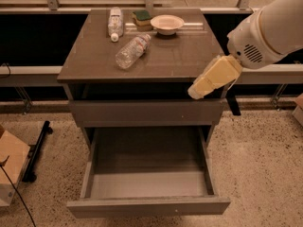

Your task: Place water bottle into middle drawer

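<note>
Speckled floor, a dark window ledge behind, and a grey cabinet whose tabletop [175, 63] carries everything, so here's what I'd watch. Your water bottle [132, 51] lies on its side, slanted, around the middle of the tabletop. Just behind it and a bit left lies the lookalike capped bottle [114, 22]. That's risk number one: come in at a sloppy angle and you could grab or knock the wrong one. Behind it to the right sit a white bowl [166, 23] and a green sponge [142, 17], near enough that a wide sweep could shove them. The bottle is crinkly, round and lying down, so my guess is an off-centre pinch makes it roll or squirt out. Below and in front of the bottle, the middle drawer [149, 205] stands open with nothing in it. The closed upper drawer front [147, 111] sits over its back part though, so a release too far back could catch there. Pose-wise, the gripper [195, 92] hangs well right of the bottle and forward of it, off the tabletop's front right corner. It's angled down and left and carrying nothing. As for its fingers, I honestly can't tell if they're apart or together. The white arm [270, 32] comes in from the upper right.
</note>
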Controlling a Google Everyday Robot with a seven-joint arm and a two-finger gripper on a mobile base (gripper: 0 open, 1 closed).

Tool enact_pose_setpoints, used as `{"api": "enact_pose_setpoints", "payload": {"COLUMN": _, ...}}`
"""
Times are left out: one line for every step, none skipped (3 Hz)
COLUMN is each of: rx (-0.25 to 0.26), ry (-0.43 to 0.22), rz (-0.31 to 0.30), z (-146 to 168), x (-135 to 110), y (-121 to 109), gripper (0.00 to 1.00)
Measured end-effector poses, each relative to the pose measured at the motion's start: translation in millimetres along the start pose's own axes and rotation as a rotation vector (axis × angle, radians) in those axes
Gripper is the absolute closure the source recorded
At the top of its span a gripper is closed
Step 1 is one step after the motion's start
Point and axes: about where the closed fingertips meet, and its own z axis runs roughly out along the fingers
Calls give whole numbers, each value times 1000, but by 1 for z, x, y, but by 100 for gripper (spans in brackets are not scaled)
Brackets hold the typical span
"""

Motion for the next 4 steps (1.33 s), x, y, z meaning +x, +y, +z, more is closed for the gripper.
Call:
{"api": "enact_pose_setpoints", "payload": {"rx": 18, "ry": -42, "rz": 36, "z": 25, "x": -17, "y": 6, "gripper": 0}}
{"api": "enact_pose_setpoints", "payload": {"rx": 25, "ry": -105, "rz": 63, "z": 53, "x": -40, "y": 12, "gripper": 0}}
{"api": "enact_pose_setpoints", "payload": {"rx": 32, "ry": -178, "rz": 90, "z": 81, "x": -62, "y": 13, "gripper": 0}}
{"api": "enact_pose_setpoints", "payload": {"rx": 32, "ry": -178, "rz": 90, "z": 81, "x": -62, "y": 13, "gripper": 0}}
